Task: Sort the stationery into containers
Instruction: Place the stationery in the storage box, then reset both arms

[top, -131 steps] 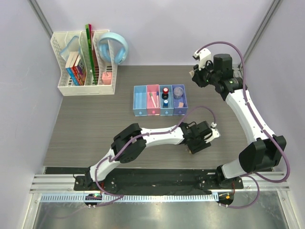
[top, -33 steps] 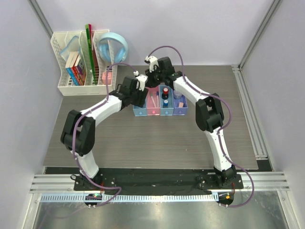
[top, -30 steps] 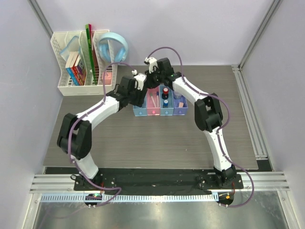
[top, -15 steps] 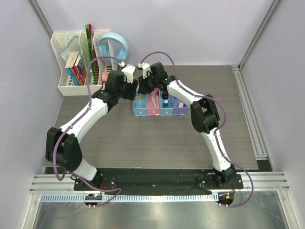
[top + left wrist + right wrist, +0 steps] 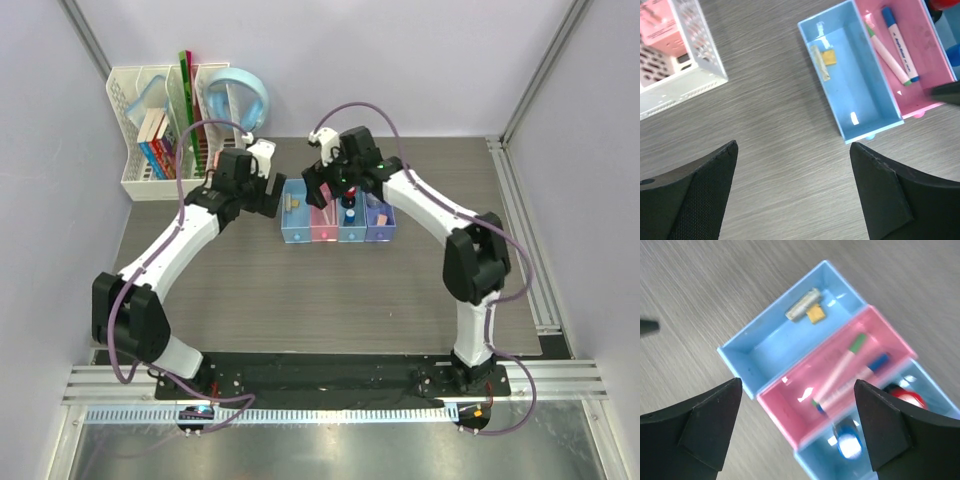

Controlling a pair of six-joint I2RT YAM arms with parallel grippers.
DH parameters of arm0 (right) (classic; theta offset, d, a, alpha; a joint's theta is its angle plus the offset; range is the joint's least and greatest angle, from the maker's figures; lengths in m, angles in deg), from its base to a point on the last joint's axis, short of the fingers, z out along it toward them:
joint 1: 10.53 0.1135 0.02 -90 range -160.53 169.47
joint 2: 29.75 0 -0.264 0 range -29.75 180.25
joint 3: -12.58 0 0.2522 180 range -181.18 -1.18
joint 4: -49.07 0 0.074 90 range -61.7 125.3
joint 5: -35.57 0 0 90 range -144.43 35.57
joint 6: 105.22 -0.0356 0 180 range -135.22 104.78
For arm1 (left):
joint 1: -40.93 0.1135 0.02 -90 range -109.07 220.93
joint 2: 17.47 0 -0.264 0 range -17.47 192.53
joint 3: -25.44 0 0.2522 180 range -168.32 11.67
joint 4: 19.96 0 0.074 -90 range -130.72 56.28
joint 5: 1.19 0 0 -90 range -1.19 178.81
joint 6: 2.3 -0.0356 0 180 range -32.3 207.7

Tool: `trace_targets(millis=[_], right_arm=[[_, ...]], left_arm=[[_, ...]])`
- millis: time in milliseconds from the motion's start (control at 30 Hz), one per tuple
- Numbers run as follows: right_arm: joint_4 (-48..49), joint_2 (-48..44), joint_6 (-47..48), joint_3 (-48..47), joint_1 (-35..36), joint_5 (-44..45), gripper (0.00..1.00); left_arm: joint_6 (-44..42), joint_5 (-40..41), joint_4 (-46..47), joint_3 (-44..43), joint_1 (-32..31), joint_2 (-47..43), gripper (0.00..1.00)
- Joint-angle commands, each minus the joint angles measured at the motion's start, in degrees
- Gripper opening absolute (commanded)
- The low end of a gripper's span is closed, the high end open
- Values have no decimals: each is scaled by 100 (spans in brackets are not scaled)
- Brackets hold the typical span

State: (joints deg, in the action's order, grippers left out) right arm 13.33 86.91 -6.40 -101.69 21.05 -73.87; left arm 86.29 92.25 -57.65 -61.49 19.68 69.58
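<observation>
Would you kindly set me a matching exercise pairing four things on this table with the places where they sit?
Things:
1. tan eraser
2. white marker with blue cap
3. red-capped item
4. light-blue headphones

Places:
A. by the white mesh organizer
B. in the pink bin
C. in the end blue bin, nearest the organizer
D. in the second blue bin, just past the pink one

Pairs: 1-C, 2-B, 3-D, 4-A
</observation>
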Motion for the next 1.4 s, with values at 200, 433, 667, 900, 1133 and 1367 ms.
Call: trace_targets(millis=[200, 433, 667, 900, 1133, 1367], right_arm=[[-711, -2857, 884, 1418, -931, 1276, 100], [-773, -4606, 990, 2992, -2487, 749, 99], [-606, -5970, 1175, 4126, -2788, 1047, 100], [-465, -6349, 1078, 4399, -2893, 1013, 100], [-413, -6314, 973, 4400, -2911, 881, 100], [-342, -6191, 911, 4329, -2929, 758, 100]], left_arm=[[-220, 341, -648, -207, 552, -978, 100], [-237, 429, -824, 329, 982, -1514, 100], [9, 271, -631, 1067, 1255, -2200, 100], [80, 157, -631, 1296, 1352, -2376, 100], [62, 166, -631, 1314, 1370, -2420, 100], [53, 139, -640, 1322, 1405, -2438, 100]])
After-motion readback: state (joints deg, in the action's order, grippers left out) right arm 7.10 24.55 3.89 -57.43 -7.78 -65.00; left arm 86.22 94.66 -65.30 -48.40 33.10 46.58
